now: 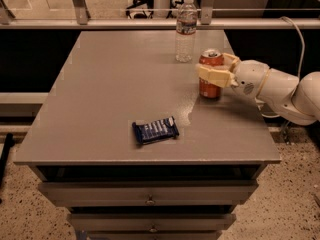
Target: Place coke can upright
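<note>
The coke can is red-orange with a silver top. It stands upright on the grey table, at the right side behind the middle. My gripper comes in from the right on a white arm. Its cream fingers wrap around the can's upper half. The can's base looks down on the table top.
A clear plastic water bottle stands upright just behind and left of the can, near the far edge. A flat dark-blue snack wrapper lies near the front centre. The table's right edge is close to the arm. A cable runs behind the arm.
</note>
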Motion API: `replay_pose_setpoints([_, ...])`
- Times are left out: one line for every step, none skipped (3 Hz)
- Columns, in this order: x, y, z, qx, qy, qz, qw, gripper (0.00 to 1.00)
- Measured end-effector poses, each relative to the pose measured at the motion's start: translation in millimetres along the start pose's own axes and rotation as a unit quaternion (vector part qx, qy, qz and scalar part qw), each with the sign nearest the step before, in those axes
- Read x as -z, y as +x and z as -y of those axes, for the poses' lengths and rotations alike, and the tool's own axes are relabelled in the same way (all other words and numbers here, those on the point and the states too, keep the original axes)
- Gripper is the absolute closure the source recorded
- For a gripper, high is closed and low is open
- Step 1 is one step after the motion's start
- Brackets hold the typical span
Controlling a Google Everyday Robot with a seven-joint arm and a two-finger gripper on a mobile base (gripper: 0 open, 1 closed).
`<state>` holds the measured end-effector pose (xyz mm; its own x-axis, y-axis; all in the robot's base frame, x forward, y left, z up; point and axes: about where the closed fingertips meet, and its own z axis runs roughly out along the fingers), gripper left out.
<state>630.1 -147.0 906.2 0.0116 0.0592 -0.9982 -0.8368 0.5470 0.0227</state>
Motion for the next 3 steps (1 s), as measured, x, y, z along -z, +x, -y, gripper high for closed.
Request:
replay_pose_setpoints([11.9, 12.0, -13.7, 0.005, -0.017, -0.004, 0.9998, 0.17])
replay_pose_setpoints([22.8, 13.9, -23.7, 0.015, -0.029, -0.019, 0.9993, 0.0])
replay_pose_setpoints([50.8, 8.3, -28.2, 0.022, -0.037, -0.081, 0.9958, 0.0])
